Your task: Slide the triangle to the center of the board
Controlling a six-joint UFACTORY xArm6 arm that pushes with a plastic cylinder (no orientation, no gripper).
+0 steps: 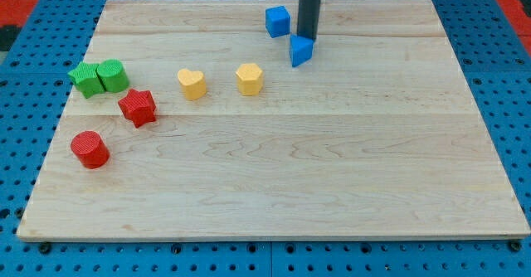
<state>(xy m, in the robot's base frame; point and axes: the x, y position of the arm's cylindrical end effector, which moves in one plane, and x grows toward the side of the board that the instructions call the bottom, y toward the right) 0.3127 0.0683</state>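
A blue triangle block [301, 51] lies near the view's top, a little right of the middle of the wooden board [274, 144]. My tip [309, 37] stands right at the triangle's upper edge, touching or nearly touching it. The dark rod rises straight up out of the view. A blue cube [278, 21] sits just to the upper left of the triangle and of my tip.
A yellow hexagon [249, 79] and a yellow heart [192, 85] lie left of the triangle. A red star [138, 107], a red cylinder [90, 149], a green star [85, 79] and a green block [112, 75] sit at the view's left.
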